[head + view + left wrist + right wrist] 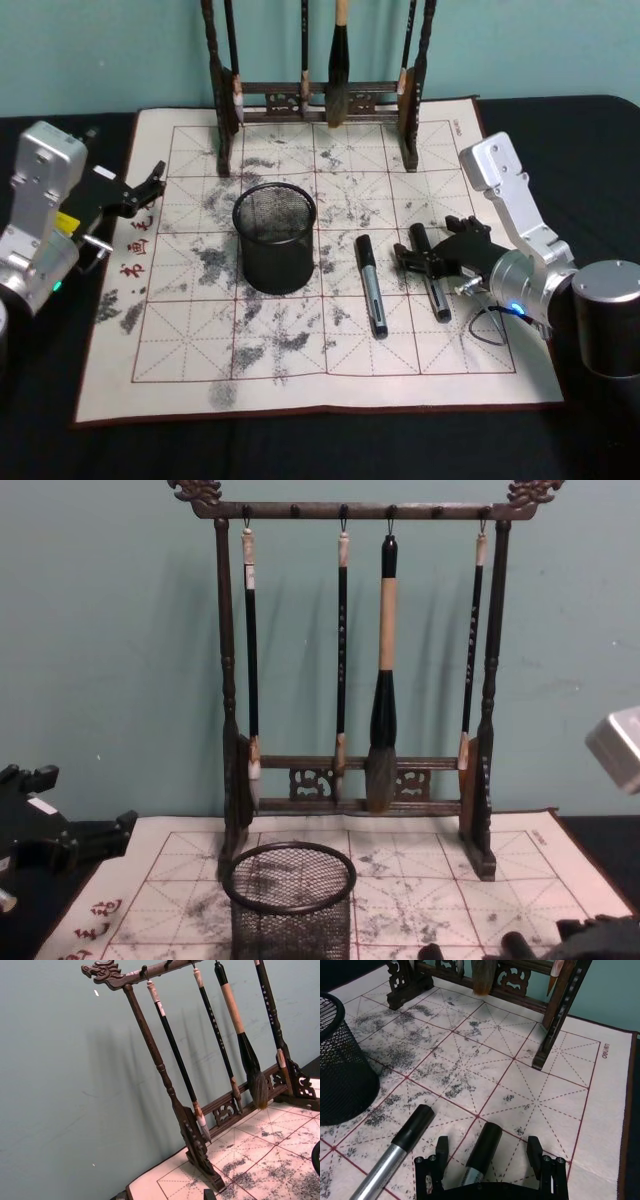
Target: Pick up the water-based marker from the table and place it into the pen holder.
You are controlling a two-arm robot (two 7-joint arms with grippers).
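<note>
The right claw (428,256) sits low, fingers (535,1155) spread wide; left claw (150,186) parked aside, seemingly spread too.

Table (590,120): black.
Mat (450,340): cream, ruled with a red grid, smudged grey.
Pen holder (275,240): black wire mesh.
Marker (371,285) nearest it: black cap, silver barrel.
Wall (100,50): teal.

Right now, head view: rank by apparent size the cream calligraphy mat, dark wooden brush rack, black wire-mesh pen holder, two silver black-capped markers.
1. cream calligraphy mat
2. dark wooden brush rack, top cropped
3. black wire-mesh pen holder
4. silver black-capped markers: alike, unranked; the right gripper straddles one
</note>
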